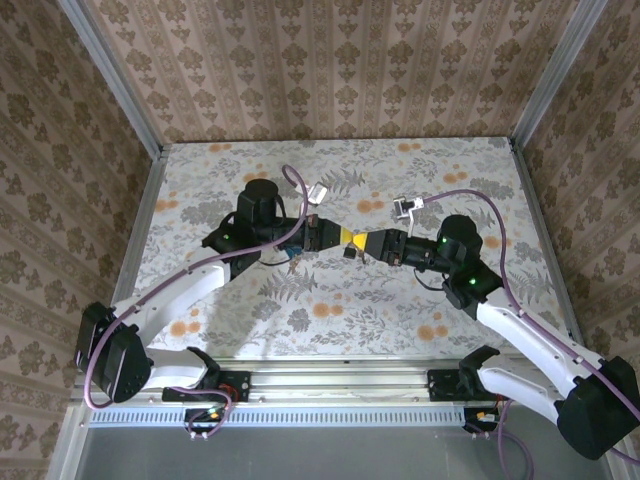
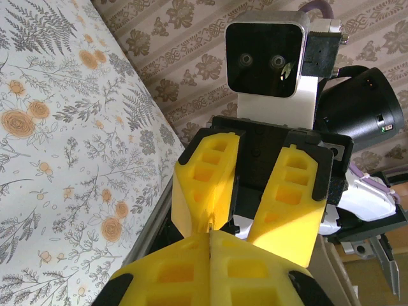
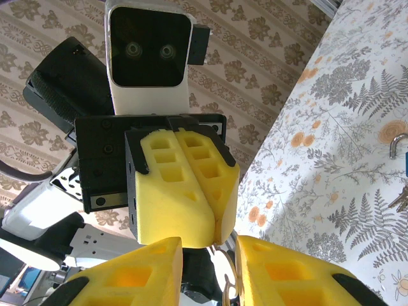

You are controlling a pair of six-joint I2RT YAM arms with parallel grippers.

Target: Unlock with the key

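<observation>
Left gripper [image 3: 214, 237] is seen clamped above the floral cloth [image 1: 330, 310], a thin metal key [image 2: 209, 234] pinched edge-on between its blocky yellow pads. Right gripper [image 2: 245, 237] is held partly open above that cloth, with no grip discernible.

No legible text, label, brand, number or sign to report; nothing on the arms, camera housings, yellow finger pads or patterned surfaces resolves into readable characters
</observation>
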